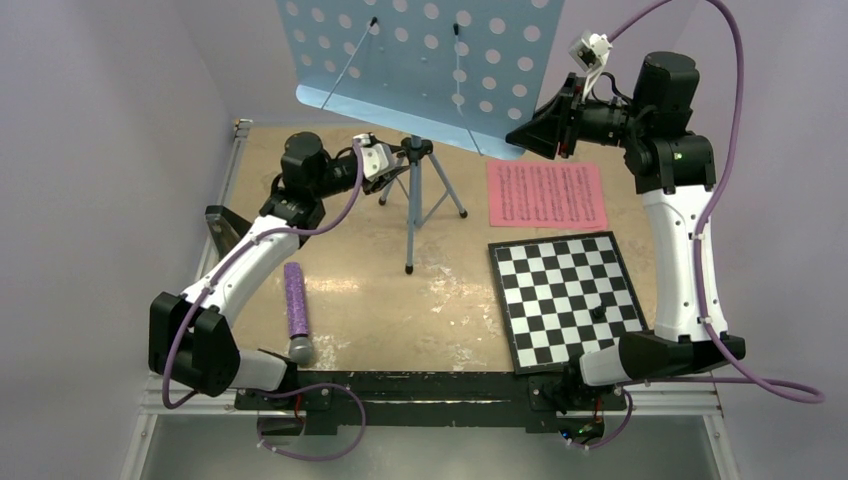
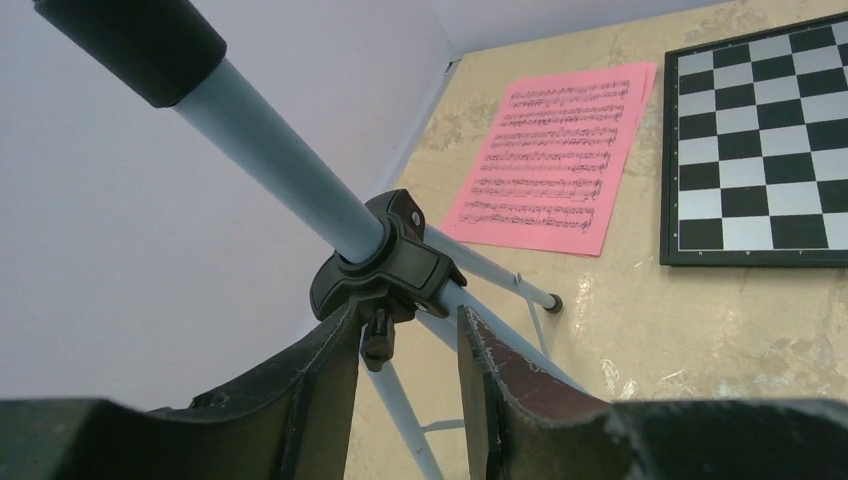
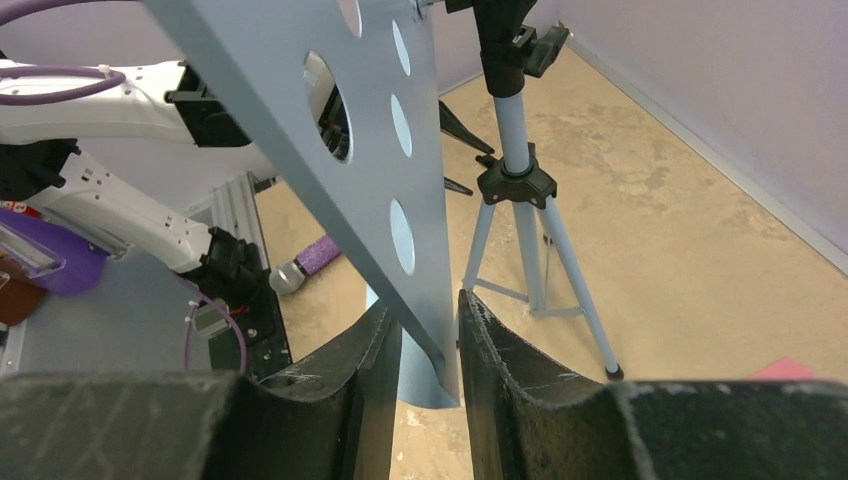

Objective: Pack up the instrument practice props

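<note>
The music stand [image 1: 420, 60] stands upright at the far middle of the surface [image 1: 400, 300], and both arms are on it at different heights. The right jaws are partly open around the lower right edge of its light-blue perforated desk [image 3: 350, 200], and the thin sheet passes edge-on through the narrow gap between them.

The left jaws are partly apart and hold nothing. They sit low on the stand, right at the black tripod collar [image 2: 385, 265]. The collar lies straight ahead of them, level with the tips, and its small locking knob [image 2: 375, 340] hangs in the gap. The pole [image 2: 290, 165] is the long axis, rising from the collar up and away from these jaws, while the legs [image 3: 560, 270] splay down to the surface below. The left arm is clearly the nearer one to that collar, so loosening or folding the tripod probably falls to it while the right steadies the desk.

The pink sheet music [image 1: 546, 194] lies flat to the right of the stand, just beyond the checkered board [image 1: 565, 298]. A purple microphone [image 1: 297, 310] lies on the near left.

The only print is the staves of notes on the pink page. No title, brand or label can be read.
</note>
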You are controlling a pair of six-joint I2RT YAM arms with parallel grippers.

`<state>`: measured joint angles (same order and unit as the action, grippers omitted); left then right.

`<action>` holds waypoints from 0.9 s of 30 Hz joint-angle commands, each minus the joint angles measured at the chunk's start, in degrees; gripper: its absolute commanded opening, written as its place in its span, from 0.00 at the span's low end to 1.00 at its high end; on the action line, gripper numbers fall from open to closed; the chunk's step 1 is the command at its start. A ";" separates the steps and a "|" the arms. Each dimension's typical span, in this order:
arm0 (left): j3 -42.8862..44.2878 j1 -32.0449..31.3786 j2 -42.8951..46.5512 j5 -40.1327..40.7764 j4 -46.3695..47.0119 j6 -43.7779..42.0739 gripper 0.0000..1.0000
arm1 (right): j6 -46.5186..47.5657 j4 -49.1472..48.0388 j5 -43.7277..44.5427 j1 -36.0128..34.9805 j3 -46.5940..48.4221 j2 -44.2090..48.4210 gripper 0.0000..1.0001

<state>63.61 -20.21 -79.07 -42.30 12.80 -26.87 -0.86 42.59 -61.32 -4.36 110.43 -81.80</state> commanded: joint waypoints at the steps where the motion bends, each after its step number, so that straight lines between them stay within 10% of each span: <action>1: -1.13 0.58 2.79 3.27 3.10 3.93 0.45 | -0.85 -1.67 -1.17 0.26 1.08 -0.02 0.32; 12: -2.91 0.78 1.46 5.97 6.67 17.88 0.39 | -1.33 -0.59 -0.77 0.31 3.74 -1.35 0.32; 27: -4.18 1.57 -2.61 2.64 12.24 45.56 0.00 | 2.26 4.00 1.07 -0.42 6.21 -1.72 0.33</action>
<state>61.10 -18.48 -80.77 -36.14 22.65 4.12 -0.54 45.87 -60.95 -4.47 115.39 -84.14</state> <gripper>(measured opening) 0.044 0.324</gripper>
